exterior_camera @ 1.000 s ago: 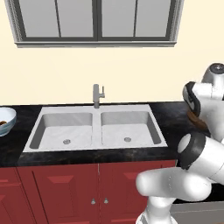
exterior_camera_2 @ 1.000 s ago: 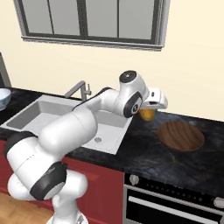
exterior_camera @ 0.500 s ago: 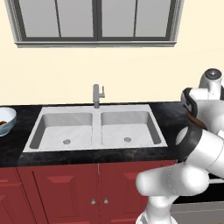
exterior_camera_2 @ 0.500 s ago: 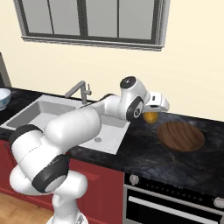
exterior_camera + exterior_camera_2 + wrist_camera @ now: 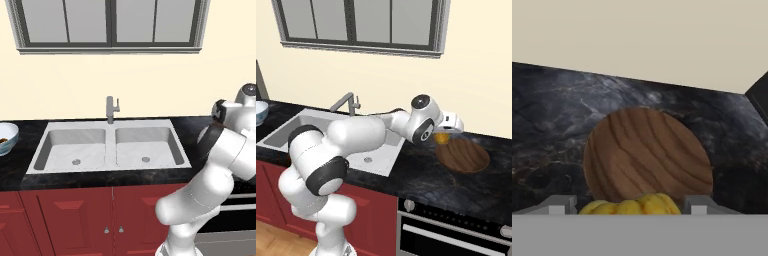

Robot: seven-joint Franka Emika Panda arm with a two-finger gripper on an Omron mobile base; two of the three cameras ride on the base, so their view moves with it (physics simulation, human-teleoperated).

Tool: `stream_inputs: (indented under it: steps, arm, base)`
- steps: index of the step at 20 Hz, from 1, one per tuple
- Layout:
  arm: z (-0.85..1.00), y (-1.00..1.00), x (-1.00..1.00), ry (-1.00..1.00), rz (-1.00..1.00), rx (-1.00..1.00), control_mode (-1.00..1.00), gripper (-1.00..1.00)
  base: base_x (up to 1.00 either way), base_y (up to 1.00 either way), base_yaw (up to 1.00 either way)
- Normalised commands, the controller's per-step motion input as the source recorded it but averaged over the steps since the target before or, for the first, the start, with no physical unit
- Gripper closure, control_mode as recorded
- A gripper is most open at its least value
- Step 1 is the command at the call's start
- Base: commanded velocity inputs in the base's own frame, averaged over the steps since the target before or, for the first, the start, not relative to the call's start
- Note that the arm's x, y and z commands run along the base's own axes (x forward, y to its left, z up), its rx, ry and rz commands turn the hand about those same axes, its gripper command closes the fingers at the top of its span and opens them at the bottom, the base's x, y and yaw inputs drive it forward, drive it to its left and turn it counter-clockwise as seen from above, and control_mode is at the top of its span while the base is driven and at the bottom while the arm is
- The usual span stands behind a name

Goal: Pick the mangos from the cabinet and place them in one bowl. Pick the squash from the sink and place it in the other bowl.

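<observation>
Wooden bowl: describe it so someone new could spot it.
Start at the double sink and go right along the black counter. The wooden bowl sits there, in front of the end effector holding the squash. It is brown and wood-grained, unlike the pale bowl.

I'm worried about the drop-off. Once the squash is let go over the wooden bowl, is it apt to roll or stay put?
The squash looks lumpy and ribbed, so it probably wobbles rather than rolls far. It seems rigid, held between the gripper jaws without sagging. The wooden bowl looks wide and shallow, likely catching it.
</observation>
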Motion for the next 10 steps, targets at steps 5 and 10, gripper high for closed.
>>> stream_inputs:
  steps: [5, 10]
  arm:
    - [-0.23, -0.61, 0.18, 0.03, 0.00, 0.10, -1.00, 1.00]
    - [-0.19, -0.50, 0.18, 0.03, 0.00, 0.09, -1.00, 1.00]
  base:
    - [0.00, 0.00, 0.00]
    - [0.00, 0.00, 0.00]
